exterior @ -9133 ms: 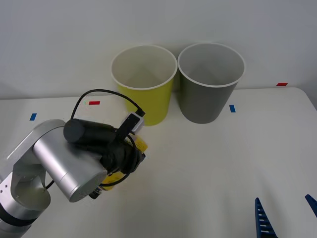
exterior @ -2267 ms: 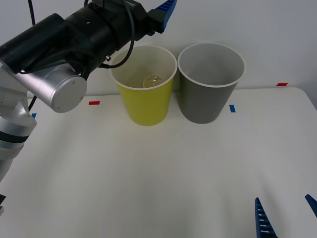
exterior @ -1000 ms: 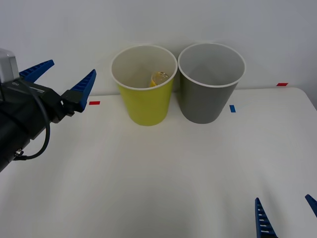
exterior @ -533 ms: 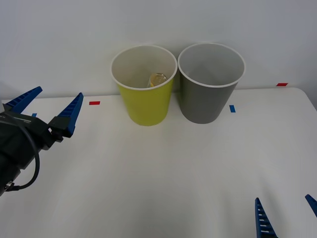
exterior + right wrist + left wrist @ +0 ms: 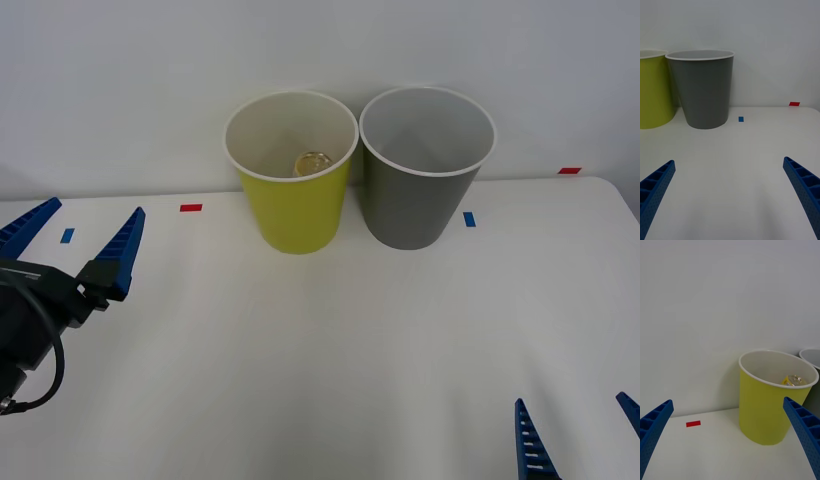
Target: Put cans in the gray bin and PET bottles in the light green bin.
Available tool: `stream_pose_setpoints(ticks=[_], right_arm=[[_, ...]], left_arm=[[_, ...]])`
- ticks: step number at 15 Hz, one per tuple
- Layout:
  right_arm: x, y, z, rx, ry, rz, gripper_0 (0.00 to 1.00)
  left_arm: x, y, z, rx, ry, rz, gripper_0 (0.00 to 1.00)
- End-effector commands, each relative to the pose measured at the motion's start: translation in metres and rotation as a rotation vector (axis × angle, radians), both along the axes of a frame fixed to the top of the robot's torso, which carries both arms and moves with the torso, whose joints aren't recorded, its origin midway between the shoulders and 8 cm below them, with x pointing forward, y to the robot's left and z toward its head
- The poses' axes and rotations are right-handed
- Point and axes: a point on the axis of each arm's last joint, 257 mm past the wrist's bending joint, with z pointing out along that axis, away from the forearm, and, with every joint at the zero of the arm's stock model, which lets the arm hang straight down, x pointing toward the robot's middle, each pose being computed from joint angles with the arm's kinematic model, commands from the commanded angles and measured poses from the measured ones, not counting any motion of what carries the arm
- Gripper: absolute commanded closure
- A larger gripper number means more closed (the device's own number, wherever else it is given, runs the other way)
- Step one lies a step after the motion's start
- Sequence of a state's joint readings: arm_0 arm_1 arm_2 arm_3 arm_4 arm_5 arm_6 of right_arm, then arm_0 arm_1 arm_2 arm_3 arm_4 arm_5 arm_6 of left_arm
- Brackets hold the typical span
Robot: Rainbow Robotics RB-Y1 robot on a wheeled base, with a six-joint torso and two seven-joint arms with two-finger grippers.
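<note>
The counter (image 5: 330, 340) is white and matte, evenly lit, with soft shadows. A plain pale grey wall (image 5: 150, 70) stands behind it at 12 o'clock. Tape marks lie along the far edge: red (image 5: 190, 208) and blue (image 5: 66, 236) toward 10 o'clock, blue (image 5: 468, 218) and red (image 5: 569, 170) toward 2 o'clock.

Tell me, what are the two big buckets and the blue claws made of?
The light green bin and gray bin look like smooth, matte molded plastic with thin pale rims. The left claw and right claw have ribbed blue fingers, probably plastic or rubber; I can't tell which.
</note>
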State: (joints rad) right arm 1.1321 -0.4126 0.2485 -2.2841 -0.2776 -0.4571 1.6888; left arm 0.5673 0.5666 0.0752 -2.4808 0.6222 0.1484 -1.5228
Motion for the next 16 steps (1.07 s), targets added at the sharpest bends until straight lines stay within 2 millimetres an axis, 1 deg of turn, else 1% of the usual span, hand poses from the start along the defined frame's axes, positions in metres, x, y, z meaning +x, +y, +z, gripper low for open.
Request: stream_pose_setpoints(ticks=[1,3,4,6,7,8,9,11,14,16], right_arm=[[0.000,0.000,0.000,0.000,0.000,0.000,0.00],[0.000,0.000,0.000,0.000,0.000,0.000,0.00],[0.000,0.000,0.000,0.000,0.000,0.000,0.00],[0.000,0.000,0.000,0.000,0.000,0.000,0.00],[0.000,0.000,0.000,0.000,0.000,0.000,0.00],[0.000,0.000,0.000,0.000,0.000,0.000,0.00],[0.000,0.000,0.000,0.000,0.000,0.000,0.00],[0.000,0.000,0.000,0.000,0.000,0.000,0.00],[0.000,0.000,0.000,0.000,0.000,0.000,0.00],[0.000,0.000,0.000,0.000,0.000,0.000,0.00]], left_arm=[[-0.016,0.016,-0.030,0.009,-0.034,0.018,0.00],[-0.033,0.024,-0.039,0.047,-0.043,0.041,0.00],[-0.043,0.029,-0.046,0.061,-0.036,0.058,0.00],[-0.053,0.037,-0.053,0.052,-0.031,0.092,0.00],[-0.057,0.040,-0.058,0.074,-0.044,0.100,0.00],[-0.061,0.042,-0.064,0.082,-0.067,0.102,0.00],[-0.067,0.043,-0.076,0.082,-0.080,0.101,0.00],[-0.078,0.045,-0.093,0.061,-0.057,0.104,0.00],[-0.103,0.053,-0.112,0.053,0.004,0.128,0.00],[-0.112,0.065,-0.118,0.053,0.022,0.174,0.00]])
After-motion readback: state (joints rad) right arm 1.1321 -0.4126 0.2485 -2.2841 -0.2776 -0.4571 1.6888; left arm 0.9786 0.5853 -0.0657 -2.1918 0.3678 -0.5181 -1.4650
